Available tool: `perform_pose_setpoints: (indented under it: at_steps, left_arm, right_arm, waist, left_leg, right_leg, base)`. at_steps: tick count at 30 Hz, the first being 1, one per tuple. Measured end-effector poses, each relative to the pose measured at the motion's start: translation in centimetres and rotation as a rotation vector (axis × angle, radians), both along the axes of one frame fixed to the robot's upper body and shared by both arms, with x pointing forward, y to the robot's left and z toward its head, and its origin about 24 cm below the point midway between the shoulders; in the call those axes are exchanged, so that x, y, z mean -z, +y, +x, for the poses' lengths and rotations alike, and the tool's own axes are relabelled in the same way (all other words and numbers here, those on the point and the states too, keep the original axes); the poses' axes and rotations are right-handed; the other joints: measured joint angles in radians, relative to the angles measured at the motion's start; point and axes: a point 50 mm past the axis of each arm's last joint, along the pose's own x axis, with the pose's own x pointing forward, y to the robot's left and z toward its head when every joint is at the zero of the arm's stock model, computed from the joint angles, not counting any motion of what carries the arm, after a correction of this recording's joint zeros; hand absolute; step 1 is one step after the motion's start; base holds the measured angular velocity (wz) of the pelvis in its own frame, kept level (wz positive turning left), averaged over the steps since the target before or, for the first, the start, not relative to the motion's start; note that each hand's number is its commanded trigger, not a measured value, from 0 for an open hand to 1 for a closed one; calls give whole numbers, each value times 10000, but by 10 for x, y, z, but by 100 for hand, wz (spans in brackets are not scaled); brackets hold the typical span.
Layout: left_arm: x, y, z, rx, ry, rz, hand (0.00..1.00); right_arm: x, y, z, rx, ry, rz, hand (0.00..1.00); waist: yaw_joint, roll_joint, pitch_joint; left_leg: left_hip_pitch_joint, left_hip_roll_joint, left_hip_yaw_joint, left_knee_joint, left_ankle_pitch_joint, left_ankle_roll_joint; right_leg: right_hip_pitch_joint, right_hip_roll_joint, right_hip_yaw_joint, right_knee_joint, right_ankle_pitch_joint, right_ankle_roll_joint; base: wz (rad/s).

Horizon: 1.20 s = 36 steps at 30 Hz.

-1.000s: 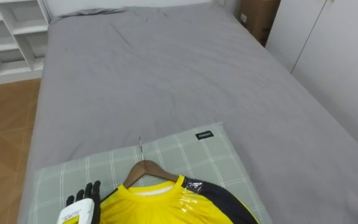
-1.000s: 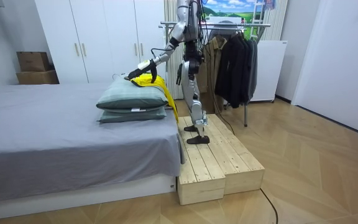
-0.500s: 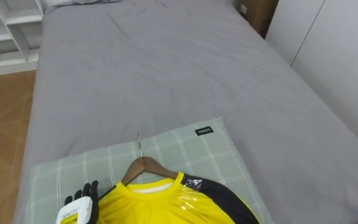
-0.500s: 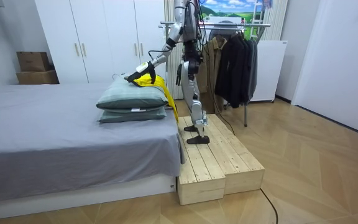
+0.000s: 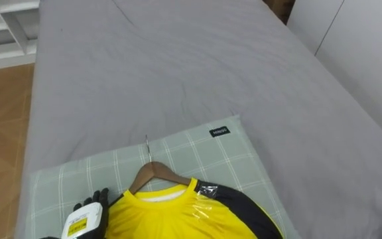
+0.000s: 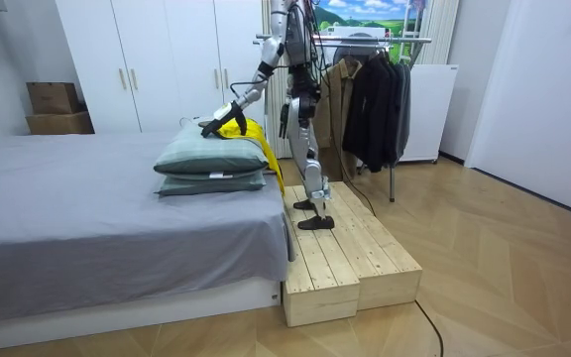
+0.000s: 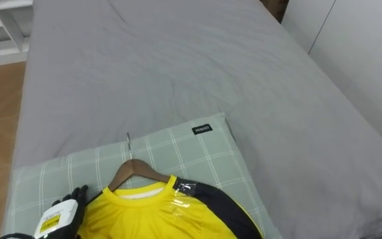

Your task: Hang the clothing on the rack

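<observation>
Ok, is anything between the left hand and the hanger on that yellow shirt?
Nothing visible. The left hand rests on the pillow at the yellow shirt's shoulder, and the wooden hanger's neck and hook lie bare on the pillow just ahead of it.

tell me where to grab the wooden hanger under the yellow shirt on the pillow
Best take the hanger at its bare wooden neck, just below the metal hook: the yellow shirt covers both arms. It lies flat on the pillow, hook pointing away from the robot, so come from above, fingers pinching the neck from its sides. The left hand lies closest, by the shirt's shoulder.
</observation>
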Motion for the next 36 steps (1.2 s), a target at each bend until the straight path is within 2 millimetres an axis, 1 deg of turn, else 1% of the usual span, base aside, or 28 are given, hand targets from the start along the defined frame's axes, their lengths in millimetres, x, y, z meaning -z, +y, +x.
perform_pose_setpoints:
  at_steps: [9,18,26,28,29,30,32,33,34,35,36]
  left_arm:
    - [0,0,1,76,2,-58,0]
    - [-1,-1,3,100,-18,-59,0]
    - [0,-1,1,113,53,-51,0]
    - [1,-1,1,106,70,-52,12]
    - [1,-1,1,107,70,-57,16]
    - [1,-1,1,117,64,-71,24]
    - [1,-1,1,118,69,-78,54]
    - [1,-1,1,103,54,-68,76]
    - [0,-1,2,67,-78,-22,96]
    - [-1,0,3,38,-167,4,100]
    - [-3,1,5,-13,-358,76,100]
  right_arm:
    - [-2,0,6,147,-179,-124,0]
    - [-2,2,9,159,-219,-99,0]
    - [-3,3,14,334,-351,-129,0]
    - [-3,2,14,370,-369,-165,0]
    - [-3,2,14,374,-370,-166,0]
    - [-3,2,14,386,-363,-172,0]
    - [-3,2,14,394,-351,-173,0]
    - [-3,2,13,395,-344,-172,0]
    - [-3,2,13,420,-337,-162,0]
    - [-3,2,13,442,-337,-154,0]
    - [-3,2,12,448,-330,-161,0]
  waist:
    - [-10,-5,3]
    - [5,-42,38]
    - [37,-23,54]
    - [48,-27,57]
    - [46,-30,58]
    - [36,-31,59]
    - [45,-24,72]
    - [105,-26,80]
    - [237,-22,84]
    - [265,-23,85]
    - [257,-22,84]
  left_leg:
    - [-1,1,-34,-2,0,0]
    - [-16,3,-1,-25,0,0]
    - [-16,-4,-3,-23,0,0]
    - [-18,-3,0,-14,0,0]
    - [-21,-4,1,-12,0,0]
    - [-24,-3,3,-12,0,0]
    - [14,32,-46,-18,2,-2]
    - [74,72,-65,-29,10,-9]
    - [115,121,-224,-28,11,-10]
    - [122,135,-405,-23,12,-12]
    - [116,134,-611,-11,15,-17]
  right_leg:
    - [-18,7,106,6,0,0]
    - [-66,10,194,19,0,0]
    - [-109,6,281,56,0,0]
    - [-119,-7,284,83,0,0]
    - [-113,-17,286,81,0,0]
    - [-111,-18,287,87,0,0]
    - [-169,14,267,250,-7,5]
    - [-285,46,222,511,-33,0]
    - [-488,84,125,922,-79,-45]
    - [-575,96,79,1118,-100,-80]
    - [-620,21,29,1314,-118,-109]
  base:
    - [0]
    - [-1]
    - [-2]
    - [0]
    - [0]
    - [5]
    - [0]
    - [-18]
    - [-20]
    - [-9]
    - [15]
